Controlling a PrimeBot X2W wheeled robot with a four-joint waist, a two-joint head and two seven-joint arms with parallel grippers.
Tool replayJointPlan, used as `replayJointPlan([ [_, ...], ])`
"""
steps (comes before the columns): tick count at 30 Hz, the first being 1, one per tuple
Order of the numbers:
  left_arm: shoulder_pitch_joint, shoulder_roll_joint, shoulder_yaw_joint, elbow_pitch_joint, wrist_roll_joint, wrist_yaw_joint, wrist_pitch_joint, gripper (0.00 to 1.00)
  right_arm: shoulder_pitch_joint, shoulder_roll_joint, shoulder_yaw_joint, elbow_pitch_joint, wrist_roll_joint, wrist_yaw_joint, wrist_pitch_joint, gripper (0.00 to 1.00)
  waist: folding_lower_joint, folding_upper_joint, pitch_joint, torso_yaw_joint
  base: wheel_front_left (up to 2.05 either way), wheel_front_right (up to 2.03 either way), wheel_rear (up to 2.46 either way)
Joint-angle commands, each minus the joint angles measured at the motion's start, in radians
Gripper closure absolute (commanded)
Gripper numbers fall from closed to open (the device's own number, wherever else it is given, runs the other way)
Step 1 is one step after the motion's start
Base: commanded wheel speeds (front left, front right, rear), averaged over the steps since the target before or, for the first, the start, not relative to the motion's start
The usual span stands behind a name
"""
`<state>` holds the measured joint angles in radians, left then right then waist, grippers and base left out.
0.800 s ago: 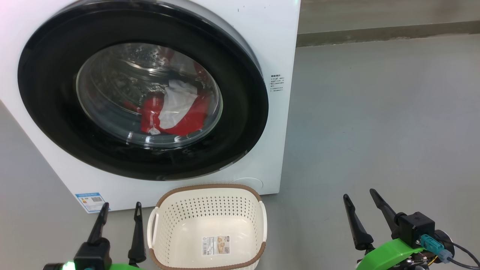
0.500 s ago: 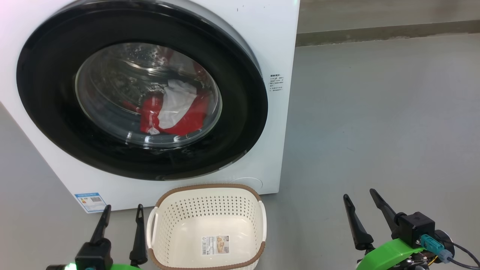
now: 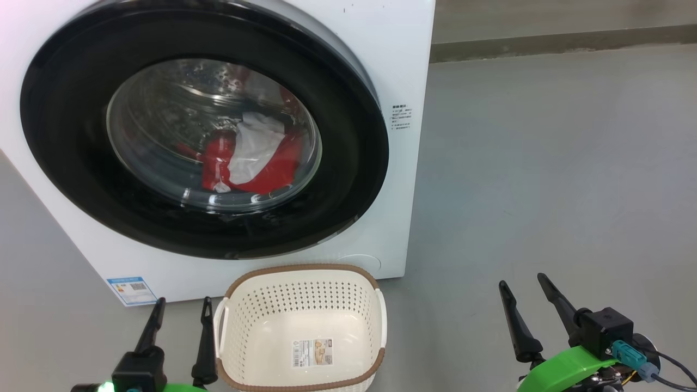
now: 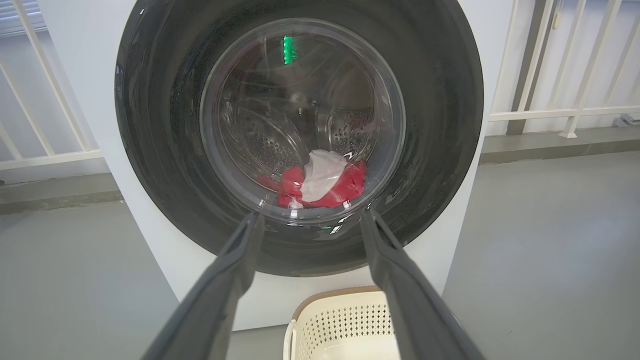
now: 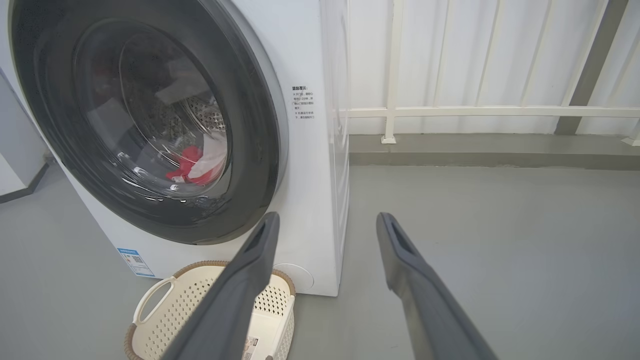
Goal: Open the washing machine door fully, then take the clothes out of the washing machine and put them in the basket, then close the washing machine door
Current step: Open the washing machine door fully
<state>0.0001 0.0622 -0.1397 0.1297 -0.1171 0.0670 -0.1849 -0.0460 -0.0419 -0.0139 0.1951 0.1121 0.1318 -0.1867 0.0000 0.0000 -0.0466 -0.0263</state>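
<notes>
**Inspector:** Fingers first.
**Assistant:** Left fingers (image 3: 205, 337) spread wide, nothing between them, tips up, just to the left of the basket (image 3: 302, 268). Right fingers (image 3: 515, 321) equally parted and empty, well off to the right above the floor (image 3: 544, 174).
**Inspector:** Task items?
**Assistant:** The basket stands on the floor just before the washing machine (image 3: 400, 49), under the washing machine door (image 3: 71, 163). A barcode sticker (image 3: 313, 353) is on its bottom. The door is shut, and the clothes (image 3: 253, 163) – red and white – lie heaped low in the drum behind the glass.
**Inspector:** The room?
**Assistant:** Smooth grey floor. A low grey kerb (image 5: 475, 150) runs along the back, with a white railing (image 5: 490, 111) standing on it. A blue label (image 3: 132, 290) is at the machine's lower left corner.
</notes>
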Motion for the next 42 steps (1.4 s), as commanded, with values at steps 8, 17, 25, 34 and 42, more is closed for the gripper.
replayJointPlan([
  [8, -0.025, 0.015, 0.018, -0.035, -0.013, 0.007, -0.008, 0.00, -0.039, -0.008, 0.020, -0.037, 0.018, -0.001, -0.017, 0.00, 0.0000, 0.0000, 0.022, 0.007, 0.00, 0.00, 0.00],
  [17, -0.047, 0.021, 0.001, -0.061, -0.011, 0.004, -0.009, 0.00, -0.063, -0.008, 0.010, -0.048, 0.033, -0.001, -0.032, 0.46, 0.0000, 0.0000, 0.097, 0.032, 0.00, 0.00, 0.00],
  [25, -0.078, 0.028, -0.006, -0.059, -0.009, 0.003, -0.022, 0.00, -0.146, -0.008, -0.013, -0.058, 0.040, -0.001, -0.048, 1.00, 0.0000, 0.0000, 0.181, 0.073, 0.00, 0.00, 0.00],
  [34, -0.111, 0.030, -0.012, -0.047, -0.012, 0.004, -0.038, 0.00, -0.281, -0.008, 0.009, -0.040, 0.106, -0.001, -0.062, 1.00, 0.0000, 0.0000, 0.249, 0.096, 0.00, 0.00, 0.00],
  [42, -0.144, 0.029, -0.023, -0.029, -0.015, 0.002, -0.051, 0.00, -0.425, -0.008, 0.014, -0.002, 0.271, -0.001, -0.070, 1.00, 0.0000, 0.0000, 0.313, 0.110, 0.00, 0.00, 0.00],
])
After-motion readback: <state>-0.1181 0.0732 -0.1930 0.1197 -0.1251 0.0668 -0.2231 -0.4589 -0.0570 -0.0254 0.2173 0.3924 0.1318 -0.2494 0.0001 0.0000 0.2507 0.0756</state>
